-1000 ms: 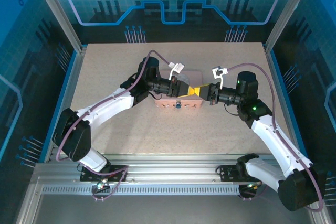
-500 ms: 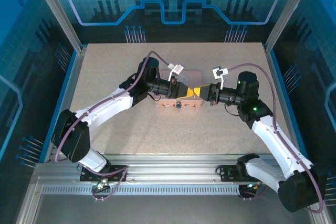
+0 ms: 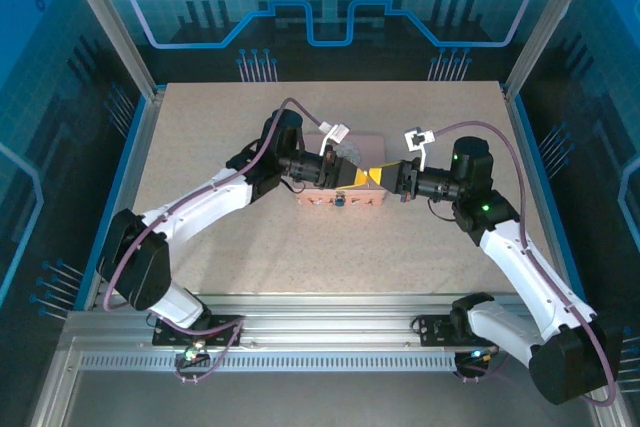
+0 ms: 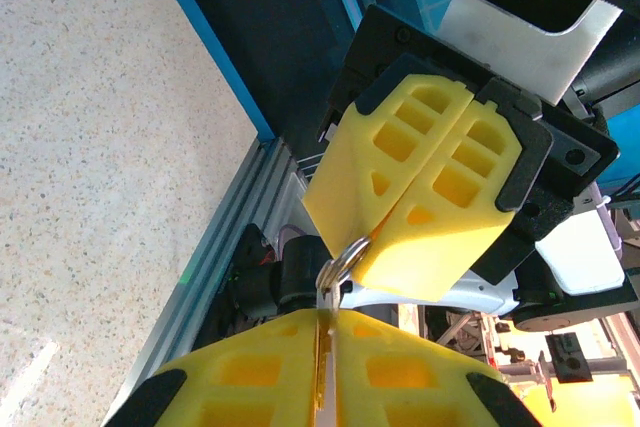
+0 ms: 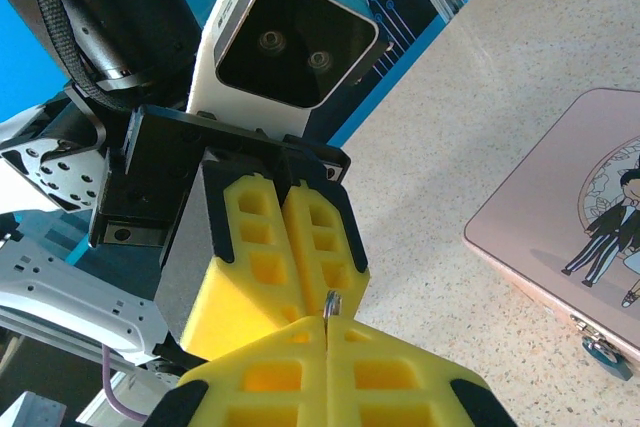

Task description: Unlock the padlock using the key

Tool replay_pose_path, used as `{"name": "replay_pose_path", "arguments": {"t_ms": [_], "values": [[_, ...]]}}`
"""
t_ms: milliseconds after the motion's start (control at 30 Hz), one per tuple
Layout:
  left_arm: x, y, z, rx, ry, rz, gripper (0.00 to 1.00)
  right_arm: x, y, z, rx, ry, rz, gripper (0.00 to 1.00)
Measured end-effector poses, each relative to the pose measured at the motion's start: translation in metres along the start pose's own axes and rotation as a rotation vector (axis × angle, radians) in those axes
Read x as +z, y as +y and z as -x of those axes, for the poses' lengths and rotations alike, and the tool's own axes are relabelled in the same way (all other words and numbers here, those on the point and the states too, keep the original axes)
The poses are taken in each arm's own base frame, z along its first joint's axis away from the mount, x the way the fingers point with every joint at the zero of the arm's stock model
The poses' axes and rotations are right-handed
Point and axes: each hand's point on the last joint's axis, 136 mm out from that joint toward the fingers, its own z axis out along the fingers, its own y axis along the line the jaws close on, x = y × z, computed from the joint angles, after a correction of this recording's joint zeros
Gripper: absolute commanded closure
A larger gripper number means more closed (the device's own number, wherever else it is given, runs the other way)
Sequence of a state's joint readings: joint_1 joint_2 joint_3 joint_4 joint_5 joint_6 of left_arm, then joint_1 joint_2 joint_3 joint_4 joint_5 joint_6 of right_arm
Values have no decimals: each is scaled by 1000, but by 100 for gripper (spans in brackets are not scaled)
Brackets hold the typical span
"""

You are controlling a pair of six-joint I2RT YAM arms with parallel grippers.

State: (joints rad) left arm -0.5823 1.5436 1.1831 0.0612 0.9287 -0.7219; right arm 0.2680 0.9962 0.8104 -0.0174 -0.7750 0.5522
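Apparently early: over the tabletop [image 3: 420, 247] and pink tin [image 5: 540, 197], left gripper [image 4: 325, 352] and right gripper [image 5: 327, 347] meet tip to tip, right jaw clamped on the key ring [image 4: 345, 252], left jaw still slightly open around the keys, while the padlock [image 5: 605, 352] hangs at the tin's front latch, key uninserted.

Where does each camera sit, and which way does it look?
Top external: fixed above and behind the arm bases, looking down on the table; both arms show, left gripper facing right gripper near the pink tin.
Left wrist: rides the left arm, faces the right gripper; own yellow fingers at bottom.
Right wrist: rides the right arm, faces the left gripper; own fingers below.
Both wrist views share the key ring.
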Motion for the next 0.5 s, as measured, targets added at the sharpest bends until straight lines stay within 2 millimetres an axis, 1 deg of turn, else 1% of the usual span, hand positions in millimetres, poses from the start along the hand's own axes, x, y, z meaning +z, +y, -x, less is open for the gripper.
{"name": "replay_pose_path", "arguments": {"t_ms": [67, 133, 233, 300, 367, 433, 500], "values": [[-1, 1, 0, -1, 1, 3, 90, -1, -1, 1, -3, -4, -3, 100], [-1, 1, 0, 10, 1, 4, 96, -1, -1, 0, -2, -4, -4, 100], [-1, 1, -1, 6, 3, 7, 100, -1, -2, -1, 2, 1, 0, 100], [-1, 2, -2, 2, 5, 8, 100, -1, -1, -2, 2, 3, 4, 100], [-1, 2, -2, 0, 6, 9, 100, -1, -1, -2, 2, 4, 4, 89], [-1, 3, -3, -1, 8, 11, 100, -1, -2, -3, -2, 4, 4, 73], [-2, 4, -4, -7, 11, 16, 100, -1, -2, -3, -2, 3, 3, 62]]}}
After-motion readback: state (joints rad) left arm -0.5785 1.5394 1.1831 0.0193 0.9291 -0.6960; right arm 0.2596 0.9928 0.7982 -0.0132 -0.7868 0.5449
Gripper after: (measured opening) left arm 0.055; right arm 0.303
